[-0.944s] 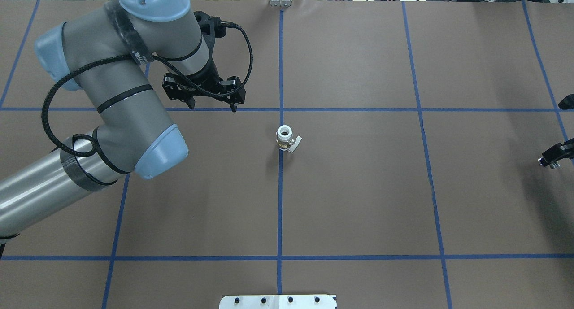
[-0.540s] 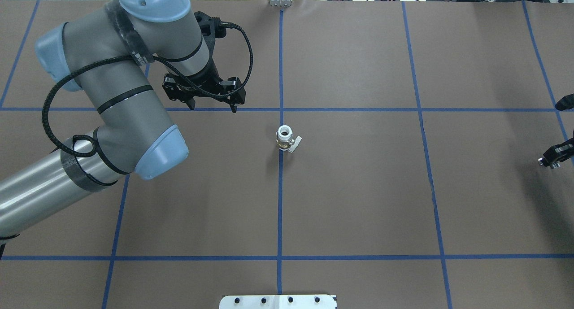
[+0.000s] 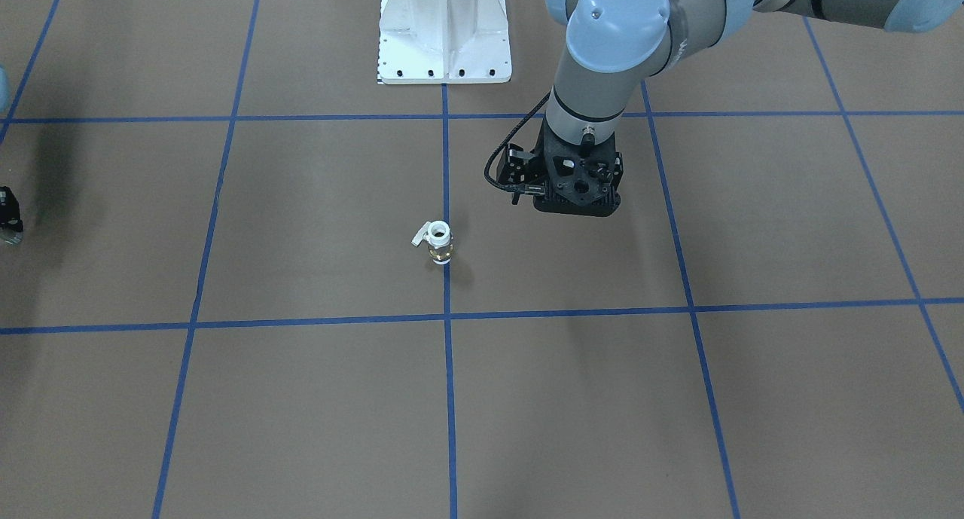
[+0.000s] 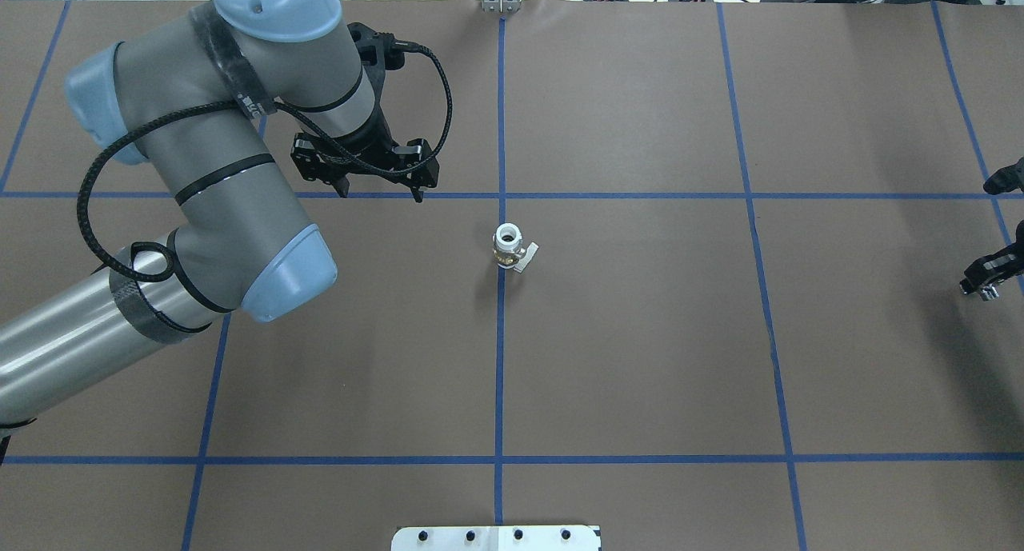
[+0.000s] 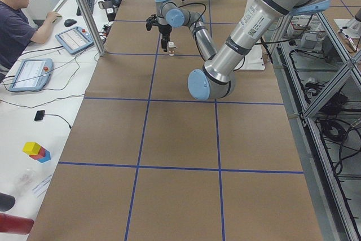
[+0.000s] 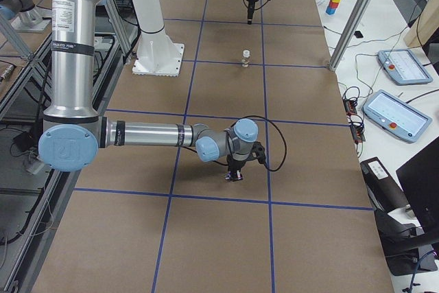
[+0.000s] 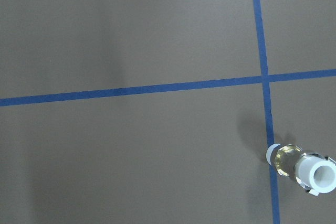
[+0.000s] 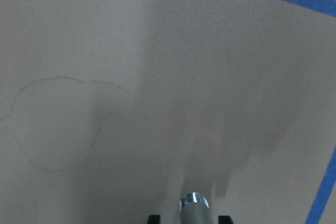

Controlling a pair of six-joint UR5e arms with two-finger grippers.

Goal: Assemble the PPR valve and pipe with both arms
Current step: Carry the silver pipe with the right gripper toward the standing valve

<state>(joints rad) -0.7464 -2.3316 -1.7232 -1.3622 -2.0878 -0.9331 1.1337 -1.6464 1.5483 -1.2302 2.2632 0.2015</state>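
one valve [image 4: 510, 247], one pipe [image 8: 193, 205]

Your overhead view looks forward and down from the pedestal [image 4: 496, 539] side. The front-facing view looks steeply down from the opposite side, with the pedestal at its top. Both centre on the PPR valve [image 4: 509, 249]. Each side view looks along the desk [image 5: 180, 134] from one end, far back. The left wrist camera looks straight down, with the PPR valve at lower right. The right wrist camera sits close above the desk, with the pipe [image 8: 193, 207] at its bottom edge.
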